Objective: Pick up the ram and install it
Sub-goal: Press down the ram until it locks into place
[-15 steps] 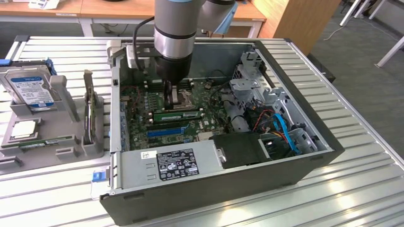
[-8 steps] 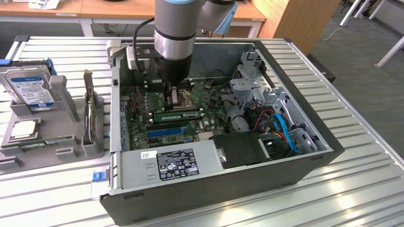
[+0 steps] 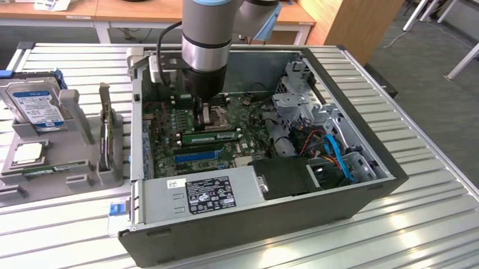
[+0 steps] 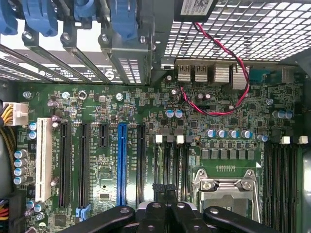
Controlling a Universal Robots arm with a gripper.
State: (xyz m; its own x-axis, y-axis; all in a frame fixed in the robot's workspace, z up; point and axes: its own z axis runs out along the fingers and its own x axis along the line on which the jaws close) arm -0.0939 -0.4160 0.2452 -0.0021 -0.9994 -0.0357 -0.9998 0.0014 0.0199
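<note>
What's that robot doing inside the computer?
A robot arm is reaching down into an open computer case. Its gripper hangs just above the green motherboard, near the silver processor socket. A long green stick that looks like the ram lies across the board right by the gripper. I can't tell if it's clicked in.

Surface: ribbed metal slats, silver, glare along the ridges. Behind it, wooden desks on white legs. Light wood panel at the exterior view's right. Floor: grey carpet. White table legs far right.
</note>
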